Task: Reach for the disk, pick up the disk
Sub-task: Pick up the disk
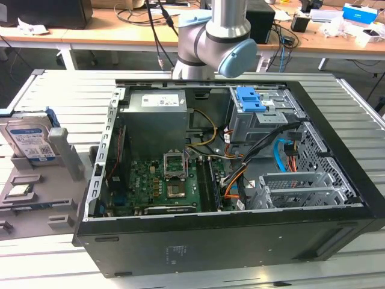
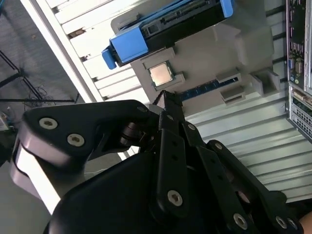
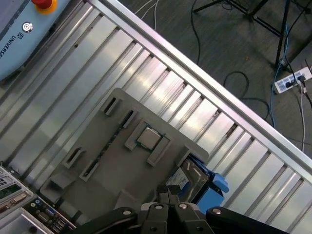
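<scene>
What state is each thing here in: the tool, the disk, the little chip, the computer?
Tool: shut, holding nothing, not touching the disk.
Disk: standing on edge in the grey holder, not gripped.
Processor chip: lying flat in a recess of the holder.
Computer case: lying on its side, open, insides exposed.
</scene>
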